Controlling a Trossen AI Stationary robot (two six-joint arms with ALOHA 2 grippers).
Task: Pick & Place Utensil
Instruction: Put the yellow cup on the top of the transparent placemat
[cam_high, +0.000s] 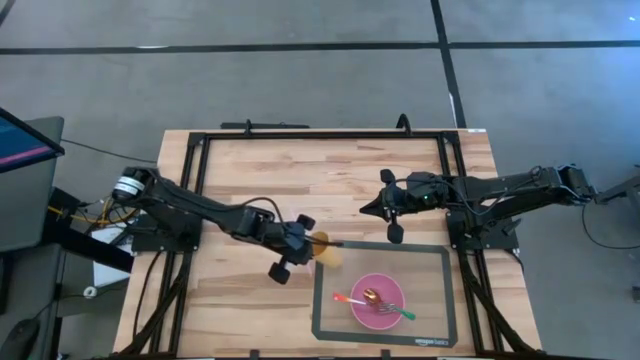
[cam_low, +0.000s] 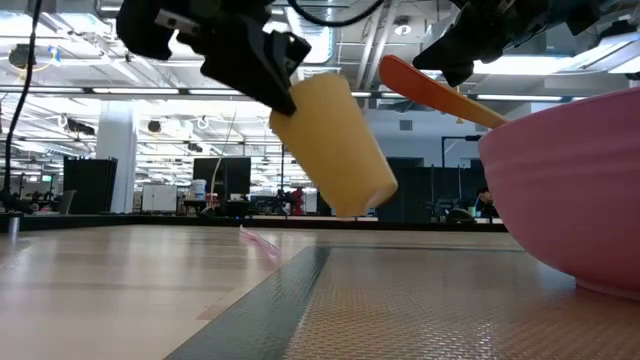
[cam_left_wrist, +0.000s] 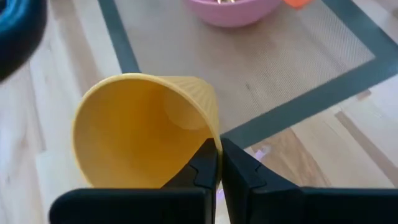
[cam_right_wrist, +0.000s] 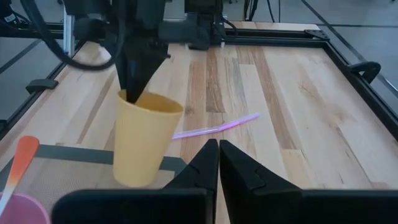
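Pinching only the rim of the yellow cup (cam_left_wrist: 146, 127), the closed left gripper (cam_left_wrist: 219, 163) risks slippage; right gripper (cam_right_wrist: 218, 163) shut, empty.

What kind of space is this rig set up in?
Probably a large open lab or workshop: bare concrete floor around the wooden table, exposed ceiling ducts and strip lights, and monitors on desks far behind.

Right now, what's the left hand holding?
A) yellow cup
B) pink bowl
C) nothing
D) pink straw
A: the left hand is shut on the rim of the yellow cup, which the low view shows lifted clear of the table.
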